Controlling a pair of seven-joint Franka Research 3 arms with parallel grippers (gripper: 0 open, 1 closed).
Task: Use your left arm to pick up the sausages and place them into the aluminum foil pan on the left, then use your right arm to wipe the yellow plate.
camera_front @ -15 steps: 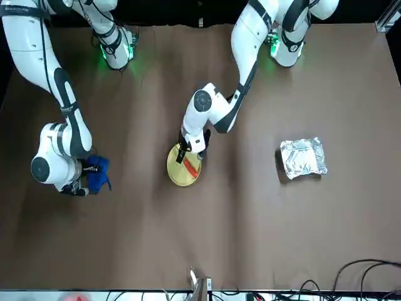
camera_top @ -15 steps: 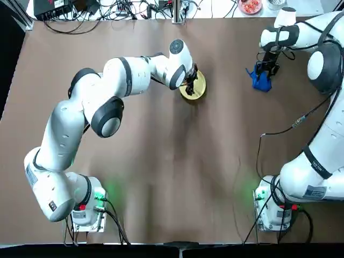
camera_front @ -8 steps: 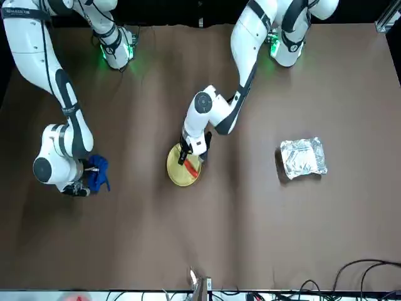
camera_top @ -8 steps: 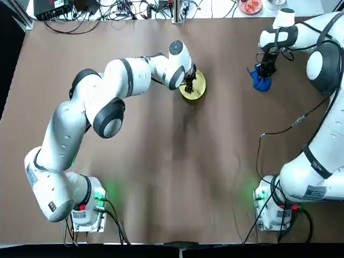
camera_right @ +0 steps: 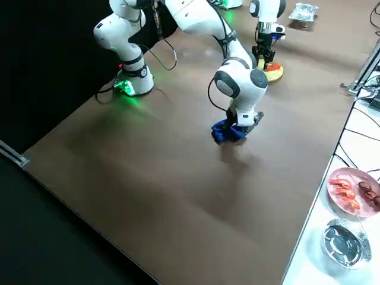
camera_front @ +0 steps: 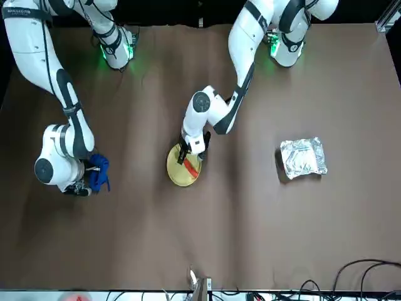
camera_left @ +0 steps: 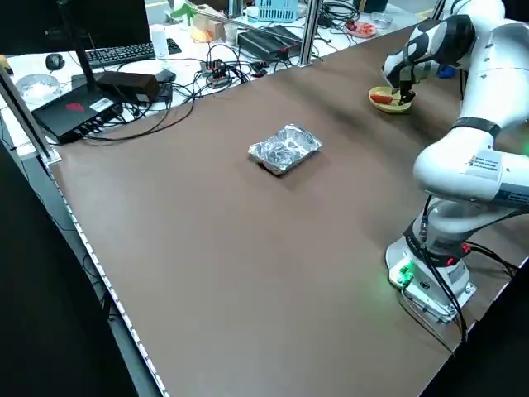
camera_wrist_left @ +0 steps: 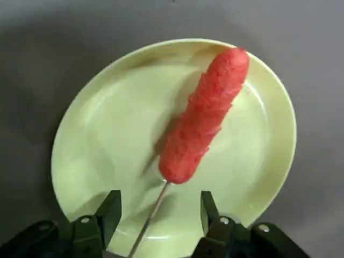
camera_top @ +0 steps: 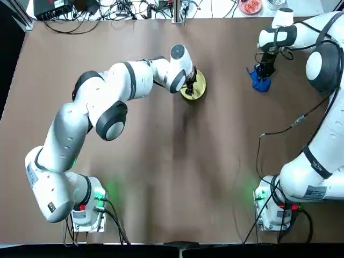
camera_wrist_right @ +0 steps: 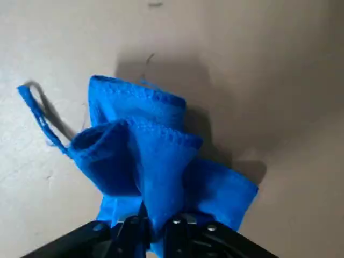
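Only a tiny bit, your left arm (camera_top: 121, 80) is shifting, its elbow sliding right in the top view. Your left gripper (camera_wrist_left: 161, 199) is waiting over the yellow plate (camera_wrist_left: 107, 150), seemingly lining up with the stick; its fingers are standing wide, holding nothing. The sausage (camera_wrist_left: 207, 115) is lying right of centre in that wrist view. Your right gripper (camera_wrist_right: 155, 220), upper right in the top view, is pinching the blue cloth (camera_wrist_right: 156, 161), probably for wiping later. The foil pan (camera_front: 304, 157) is sitting right of centre in the front view.

Crinkled shiny foil pan (camera_front: 303, 157); soft blue cloth (camera_wrist_right: 156, 150).
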